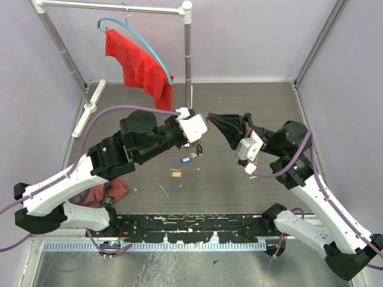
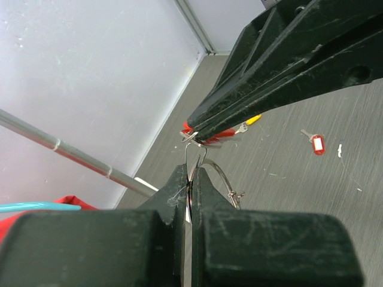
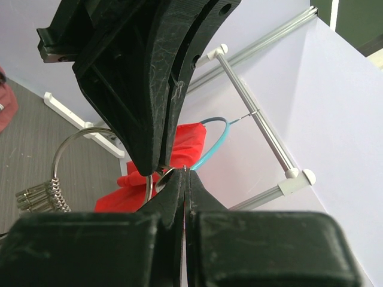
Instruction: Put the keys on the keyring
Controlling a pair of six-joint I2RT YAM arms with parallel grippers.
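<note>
Left wrist view: the left gripper point(image 2: 190, 173) is clamped tight on the thin wire of the keyring point(image 2: 222, 174), held in the air between the 2 arms. The right gripper point(image 2: 198, 133) meets it from above, jaws pinched shut on what looks like a key point(image 2: 191, 137) with a red tag, touching the wire. To thread well, the key's hole should find the ring's split end and slide along the wire while the left holds steady; too hard a push could twist the ring loose. Another red-tagged key point(image 2: 317, 144) lies on the table point(image 2: 299, 197), well apart
</note>
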